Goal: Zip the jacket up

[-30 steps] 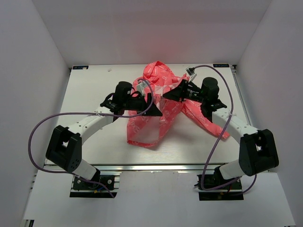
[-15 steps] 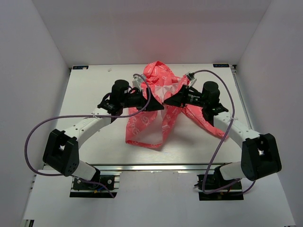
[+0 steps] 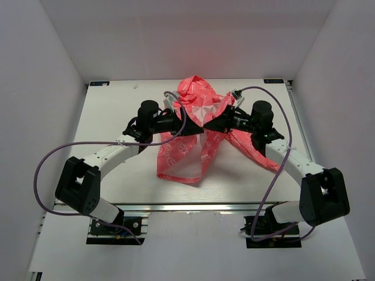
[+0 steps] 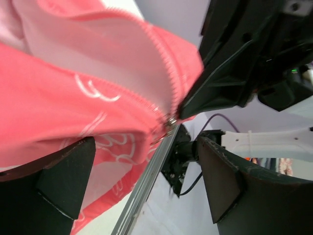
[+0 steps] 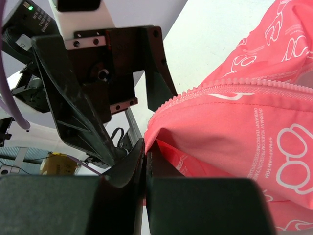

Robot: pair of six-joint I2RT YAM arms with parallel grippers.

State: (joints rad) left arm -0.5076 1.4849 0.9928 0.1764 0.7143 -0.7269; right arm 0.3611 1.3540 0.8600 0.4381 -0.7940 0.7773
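Top view: the jacket (image 3: 186, 153) sits mid-table (image 3: 111, 117), bunched and partly hoisted. The hood end is heaped toward 12 o'clock, the hem hangs toward 6 o'clock, and one sleeve (image 3: 249, 146) trails flat toward 4 o'clock. Both arms reach in to the raised part of the garment: left gripper (image 3: 195, 130) from 9 o'clock, right gripper (image 3: 207, 124) from 3 o'clock, tips nearly meeting just past table centre. Left wrist view: the left fingers (image 4: 63, 181) stand wide apart and grip nothing. Coral fabric fills the frame beyond them toward 10 o'clock. The zipper slider (image 4: 169, 120) is near frame centre, and two rows of teeth converge on it, one from 12 o'clock and one from 9 o'clock. At 2 o'clock of the slider, just beside it, the right gripper's black tip bites the fabric edge. Right wrist view: right fingers (image 5: 122, 171) pressed narrow, with a fold of the pink fabric nipped between them. Zipper teeth (image 5: 230, 85) run off toward 3 o'clock along the fold's upper edge. How far the zipper is closed below the slider cannot be read.
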